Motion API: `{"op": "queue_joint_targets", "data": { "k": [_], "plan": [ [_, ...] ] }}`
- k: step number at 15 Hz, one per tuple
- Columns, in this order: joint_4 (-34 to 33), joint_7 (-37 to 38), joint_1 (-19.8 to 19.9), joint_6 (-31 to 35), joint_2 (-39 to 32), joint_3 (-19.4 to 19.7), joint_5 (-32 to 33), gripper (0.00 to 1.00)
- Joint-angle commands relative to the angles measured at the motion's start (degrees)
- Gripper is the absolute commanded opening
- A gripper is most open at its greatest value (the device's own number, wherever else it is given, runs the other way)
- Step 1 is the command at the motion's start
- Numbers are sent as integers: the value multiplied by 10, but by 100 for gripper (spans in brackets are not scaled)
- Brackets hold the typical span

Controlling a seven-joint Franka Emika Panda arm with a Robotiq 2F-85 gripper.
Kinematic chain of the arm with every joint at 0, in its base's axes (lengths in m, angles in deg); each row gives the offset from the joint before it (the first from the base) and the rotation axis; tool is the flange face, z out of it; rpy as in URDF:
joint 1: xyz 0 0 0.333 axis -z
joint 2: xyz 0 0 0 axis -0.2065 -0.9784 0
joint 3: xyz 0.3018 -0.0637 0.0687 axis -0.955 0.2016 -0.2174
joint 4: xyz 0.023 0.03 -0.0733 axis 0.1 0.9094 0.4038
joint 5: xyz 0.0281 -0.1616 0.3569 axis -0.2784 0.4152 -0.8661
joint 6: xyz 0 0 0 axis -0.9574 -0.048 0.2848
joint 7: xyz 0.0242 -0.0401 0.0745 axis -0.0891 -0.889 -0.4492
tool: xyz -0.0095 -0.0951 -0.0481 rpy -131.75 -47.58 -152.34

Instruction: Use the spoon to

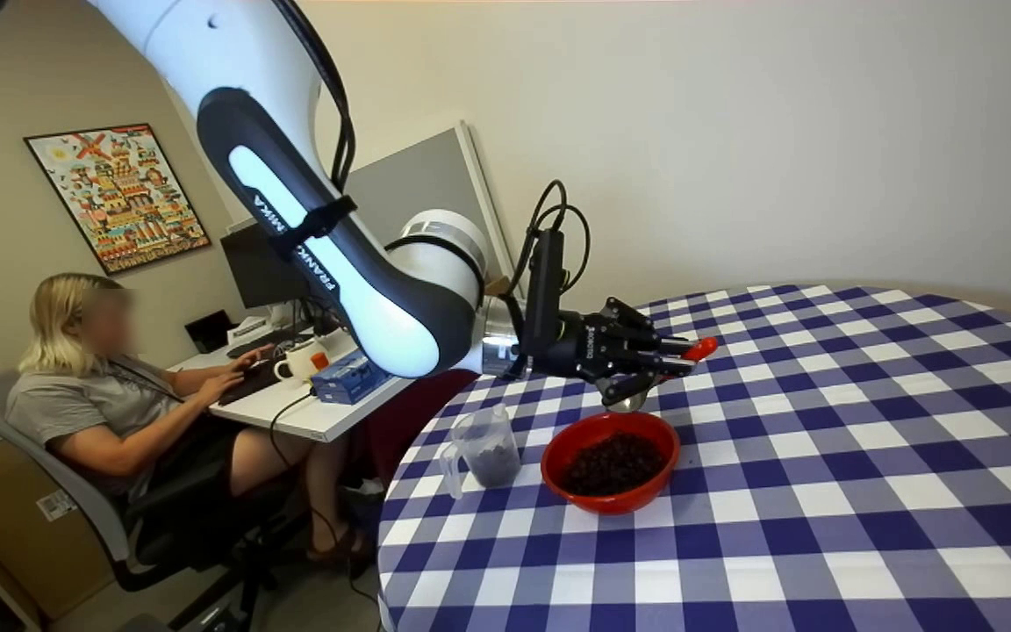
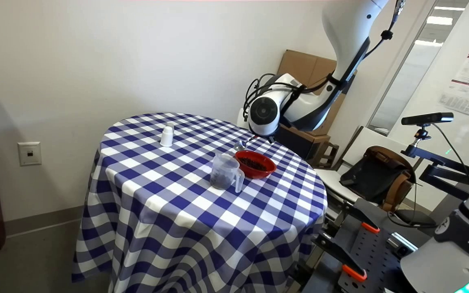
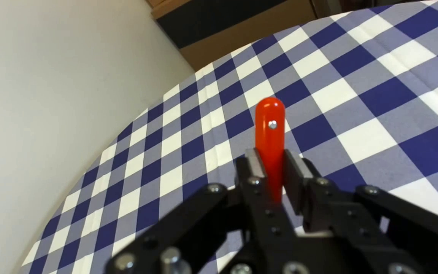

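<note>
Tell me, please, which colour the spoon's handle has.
The spoon's handle is red, seen best in the wrist view.

right of the red bowl (image 1: 613,504) in an exterior view, a broad stretch of desk (image 1: 874,491) gives room to pass, bounded by the wall (image 1: 777,140). to the left, the transparent jug (image 1: 495,452) stands just beside the red bowl, leaving a narrow gap. near the bowl's rim, the spoon (image 3: 270,144) held in the end effector (image 3: 275,163) obstructs access. a white container (image 2: 167,137) stands well apart, with passage between it and the jug.
</note>
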Motion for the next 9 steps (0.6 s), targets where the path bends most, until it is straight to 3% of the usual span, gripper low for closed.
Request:
{"op": "queue_joint_targets", "data": {
  "k": [1, 9],
  "plan": [
    [12, 11, 41, -41, 8, -34, 24, 7],
    [26, 7, 78, -59, 24, -57, 2, 7]
  ]
}}
